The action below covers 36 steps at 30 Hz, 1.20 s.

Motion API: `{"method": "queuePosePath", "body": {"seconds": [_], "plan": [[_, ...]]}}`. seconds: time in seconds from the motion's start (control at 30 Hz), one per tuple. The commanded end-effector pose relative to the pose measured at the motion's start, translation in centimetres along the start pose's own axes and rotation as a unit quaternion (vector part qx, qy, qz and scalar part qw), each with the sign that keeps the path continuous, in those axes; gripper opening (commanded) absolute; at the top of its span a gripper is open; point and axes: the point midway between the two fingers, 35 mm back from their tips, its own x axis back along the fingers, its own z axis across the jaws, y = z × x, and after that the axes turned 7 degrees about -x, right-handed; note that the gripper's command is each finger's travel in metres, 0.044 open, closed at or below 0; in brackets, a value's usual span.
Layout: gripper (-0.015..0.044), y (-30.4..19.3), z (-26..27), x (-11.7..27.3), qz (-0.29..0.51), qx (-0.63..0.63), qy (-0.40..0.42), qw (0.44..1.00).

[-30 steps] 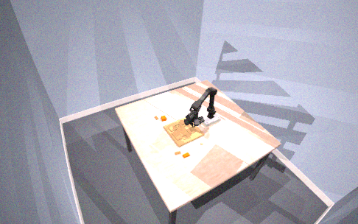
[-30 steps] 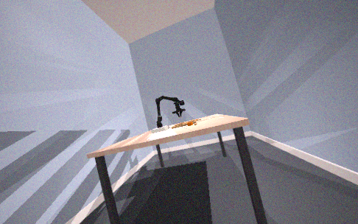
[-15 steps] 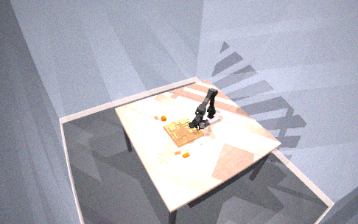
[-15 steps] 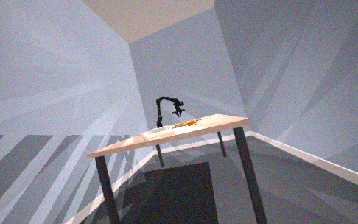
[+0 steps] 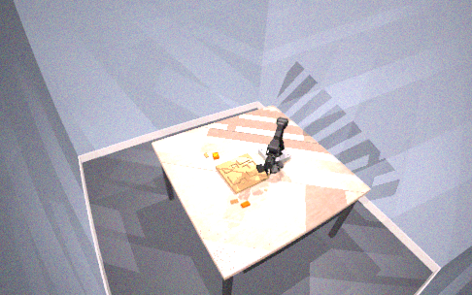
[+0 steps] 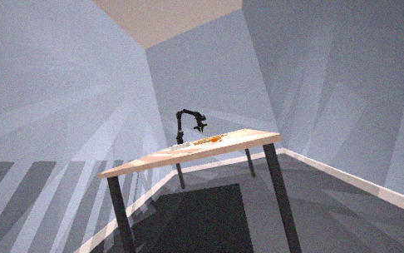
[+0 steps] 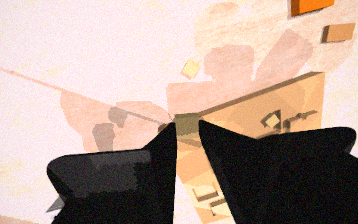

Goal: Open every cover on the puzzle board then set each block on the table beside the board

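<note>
The puzzle board (image 5: pixel 232 181) (image 7: pixel 307 97) lies on the table with grooves and recesses. My gripper (image 5: pixel 260 169) (image 6: pixel 201 131) (image 7: pixel 186 126) is above the table by the board's edge, shut on a small olive-yellow block (image 7: pixel 186 120). A pale yellow piece (image 7: pixel 272 121) shows in a dark square recess of the board. Off the board lie an orange block (image 5: pixel 245 204) (image 7: pixel 312 5), a tan block (image 5: pixel 234 201) (image 7: pixel 339 33) and a small pale yellow block (image 7: pixel 190 69). Another orange block (image 5: pixel 216 155) and a small tan block (image 5: pixel 206 155) lie beyond the opposite side. The fingers hide part of the board; cover positions are unclear.
The arm's pale base plate (image 5: pixel 284 157) (image 6: pixel 180 146) is beside the board. The table (image 5: pixel 275 228) (image 6: pixel 231 146) stands near the walls, and shadows fall across its top.
</note>
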Motion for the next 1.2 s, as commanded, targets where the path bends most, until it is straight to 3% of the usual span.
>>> {"method": "queuePosePath", "body": {"seconds": [0.0, 0.27, 1.17], "plan": [[0.008, 0.9, 1.3, 0.0, 0.001, -0.002, -0.001, 1.0], [0.008, 2.4, 3.8, 0.0, 0.0, -0.002, 0.0, 1.0], [0.008, 2.8, 3.7, -4.0, 0.0, -0.002, 0.0, 1.0]]}}
